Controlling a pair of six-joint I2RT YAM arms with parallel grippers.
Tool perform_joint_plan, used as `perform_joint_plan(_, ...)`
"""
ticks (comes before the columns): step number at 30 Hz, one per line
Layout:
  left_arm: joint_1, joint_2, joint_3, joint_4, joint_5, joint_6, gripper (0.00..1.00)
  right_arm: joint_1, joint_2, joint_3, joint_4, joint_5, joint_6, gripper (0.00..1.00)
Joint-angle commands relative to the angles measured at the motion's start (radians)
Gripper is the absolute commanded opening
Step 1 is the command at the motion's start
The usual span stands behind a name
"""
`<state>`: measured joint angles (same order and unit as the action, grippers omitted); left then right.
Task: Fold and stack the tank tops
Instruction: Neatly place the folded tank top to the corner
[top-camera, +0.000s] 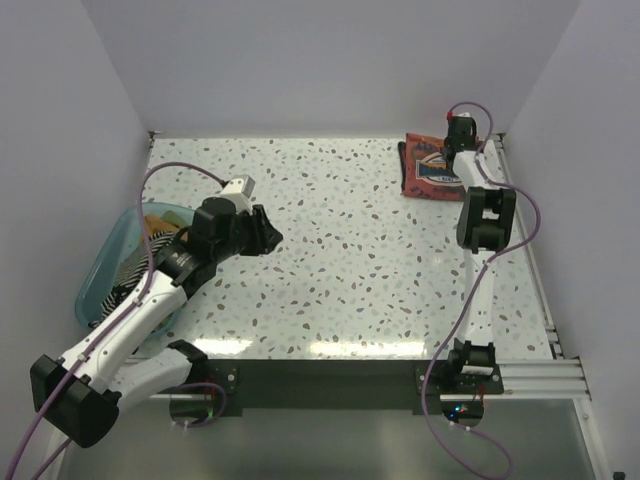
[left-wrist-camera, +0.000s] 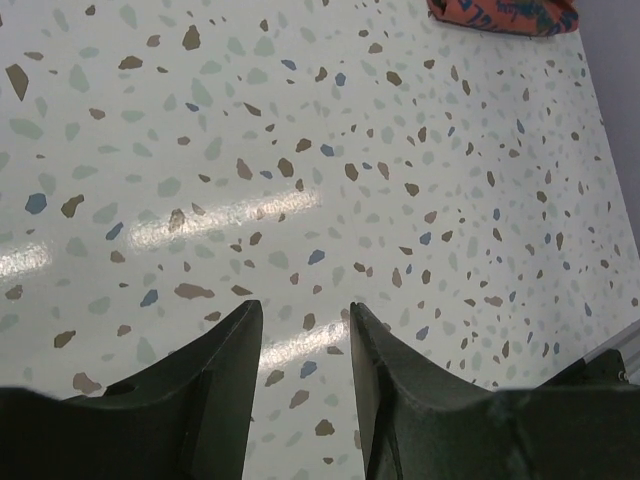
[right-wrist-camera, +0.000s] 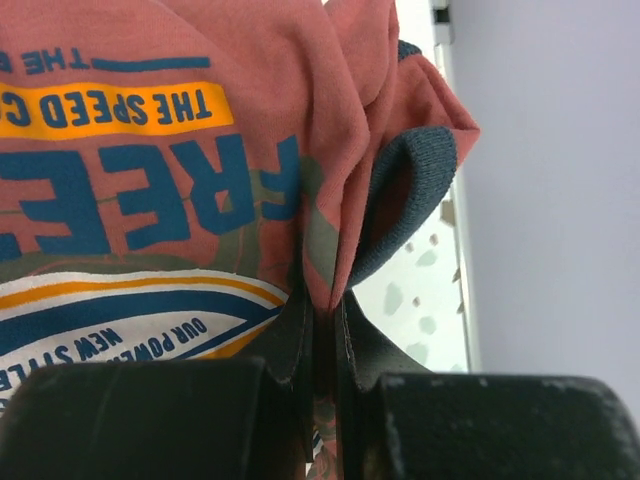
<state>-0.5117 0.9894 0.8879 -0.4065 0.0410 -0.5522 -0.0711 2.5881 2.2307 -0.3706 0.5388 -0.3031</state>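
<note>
Glossy table (left-wrist-camera: 300, 150) — cloth tank top (right-wrist-camera: 260, 60) (matt)

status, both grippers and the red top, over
Left gripper open, empty, above table. Right gripper shut on red top, far right corner. Bin beside left arm, not blocking.

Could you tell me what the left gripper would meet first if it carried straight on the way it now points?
Most likely the speckled table: the left gripper, jaws apart and empty, angles down toward it. The rust-red tank top lies farther off, right of that line.
</note>
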Motion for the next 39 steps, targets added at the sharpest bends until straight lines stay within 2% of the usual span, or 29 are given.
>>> perform_joint_plan(1, 0.006, 0.02, -0.013, 0.057, 0.023, 0.038, 0.46, -0.01, -0.003, 0.015, 0.159, 0.061, -0.094, 0.0)
perform_joint_plan(9, 0.018, 0.061, -0.035, 0.084, 0.033, 0.035, 0.46, -0.053, -0.013, 0.001, 0.285, 0.069, -0.169, 0.0)
perform_joint_plan(17, 0.018, 0.097, -0.035, 0.116, 0.066, 0.023, 0.45, -0.087, -0.02, 0.01, 0.277, 0.023, -0.137, 0.01)
perform_joint_plan(20, 0.018, 0.101, -0.03, 0.117, 0.069, 0.021, 0.45, -0.088, -0.023, 0.015, 0.277, 0.026, -0.116, 0.14)
perform_joint_plan(21, 0.018, 0.1, -0.03, 0.115, 0.069, 0.021, 0.45, -0.088, -0.026, 0.017, 0.279, 0.032, -0.108, 0.33)
perform_joint_plan(23, 0.018, 0.1, -0.029, 0.117, 0.072, 0.018, 0.45, -0.088, -0.036, 0.024, 0.274, 0.039, -0.076, 0.51)
perform_joint_plan(25, 0.018, 0.1, -0.029, 0.121, 0.077, 0.017, 0.45, -0.088, -0.045, 0.032, 0.254, 0.041, -0.05, 0.8)
perform_joint_plan(26, 0.018, 0.1, -0.03, 0.124, 0.082, 0.017, 0.45, -0.084, -0.057, 0.035, 0.246, 0.041, -0.027, 0.85)
perform_joint_plan(28, 0.018, 0.097, -0.029, 0.127, 0.08, 0.015, 0.46, -0.073, -0.075, 0.023, 0.236, 0.062, 0.01, 0.9)
perform_joint_plan(32, 0.018, 0.088, -0.027, 0.13, 0.073, 0.006, 0.47, -0.029, -0.181, -0.103, 0.295, 0.098, 0.077, 0.93)
perform_joint_plan(33, 0.019, 0.084, -0.026, 0.13, 0.076, 0.003, 0.48, -0.015, -0.234, -0.136, 0.338, 0.114, 0.091, 0.98)
perform_joint_plan(36, 0.025, 0.074, -0.02, 0.13, 0.071, -0.008, 0.5, 0.045, -0.307, -0.261, 0.368, 0.15, 0.153, 0.99)
perform_joint_plan(39, 0.036, 0.069, -0.009, 0.127, 0.057, -0.031, 0.52, 0.1, -0.403, -0.367, 0.357, 0.081, 0.252, 0.99)
